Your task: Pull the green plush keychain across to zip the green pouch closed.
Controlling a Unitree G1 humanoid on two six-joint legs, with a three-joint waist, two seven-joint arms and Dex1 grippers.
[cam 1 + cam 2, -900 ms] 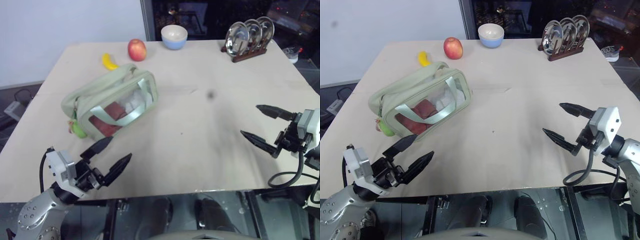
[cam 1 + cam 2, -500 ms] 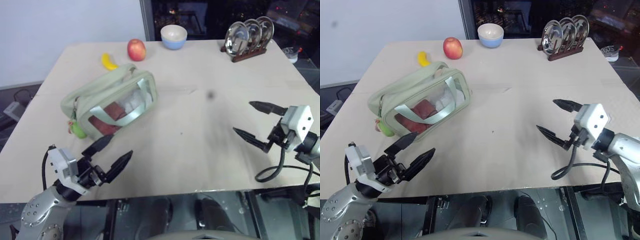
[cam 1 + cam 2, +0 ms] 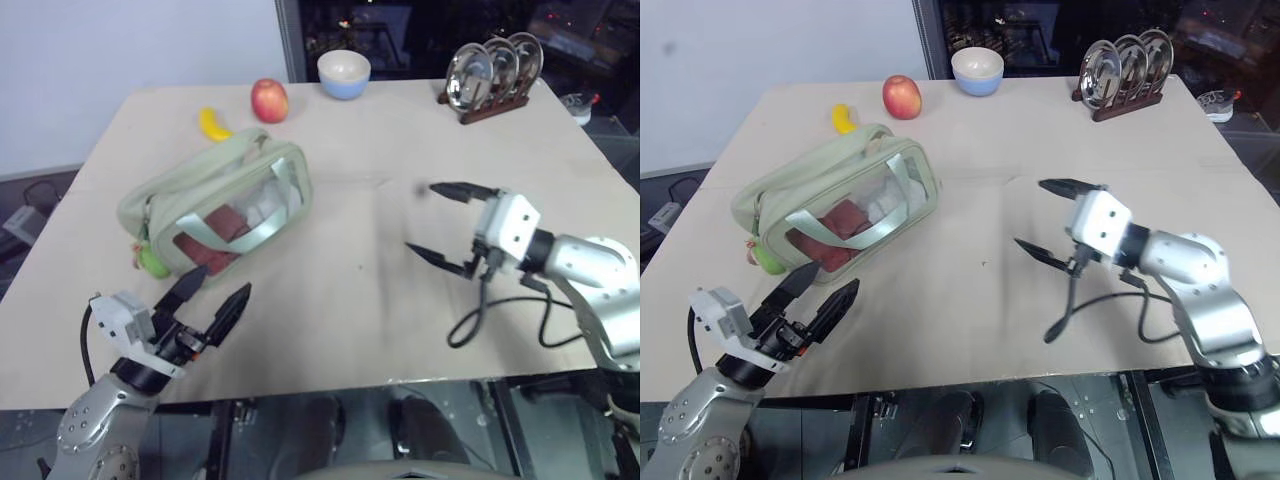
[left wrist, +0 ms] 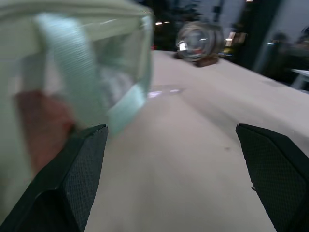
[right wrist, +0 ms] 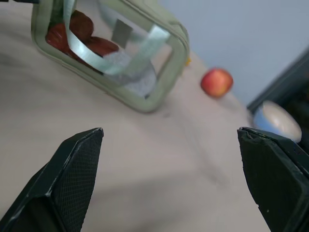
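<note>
1. The left gripper [image 3: 207, 304] sits at the lower left of the left eye view, its 2 black fingers spread wide with nothing between them.
2. Its fingertips point up toward the green pouch [image 3: 218, 208] and stop just short of the pouch's near edge; no contact shows.
3. In the left wrist view the pouch [image 4: 72, 82] looms close beside 1 finger [image 4: 67, 179], its clear panel and a pale strap in front of red contents.
4. The right gripper [image 3: 432, 220] hangs right of centre in the left eye view, jaws fully apart and empty, above the bare table [image 3: 380, 300].
5. It points toward the pouch but is well apart from it, with open tabletop between.
6. The pouch lies at the centre left of the left eye view, tilted, clear front facing the camera.
7. The green plush keychain [image 3: 154, 262] hangs at the pouch's lower left corner, just beside the fabric and resting near the table.
8. Along the top of the frame stand a banana [image 3: 213, 125], an apple [image 3: 268, 100], a bowl [image 3: 345, 73] and a rack of plates [image 3: 492, 70].
</note>
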